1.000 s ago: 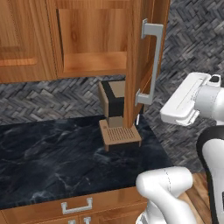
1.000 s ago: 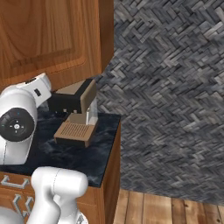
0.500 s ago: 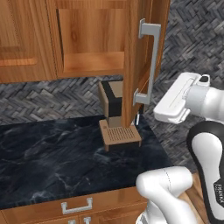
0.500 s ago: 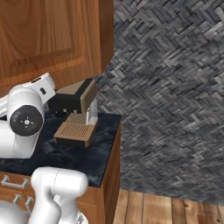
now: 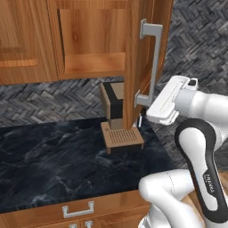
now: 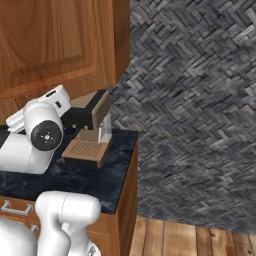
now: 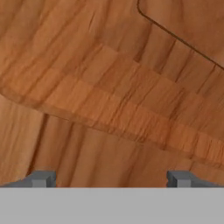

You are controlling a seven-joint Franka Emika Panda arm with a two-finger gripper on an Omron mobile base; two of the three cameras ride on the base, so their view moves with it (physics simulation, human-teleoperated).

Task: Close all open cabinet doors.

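Cabinet door [image 5: 141,58] stands open over counter [image 5: 53,164], edge-on. Gripper [image 7: 111,178] w/ tips apart, facing door wood. Risk: push near handle [image 5: 151,62] slips off, or snags the bar.

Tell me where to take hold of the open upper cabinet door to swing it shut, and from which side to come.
Grip the long vertical grey bar handle on the open cabinet door, likely near its lower end. The bar stands off the door's outer face, leaving a gap for one finger behind it. Come from the door's right, where the gripper is, jaws horizontal across the bar. Pushing flat on that face would probably work too.
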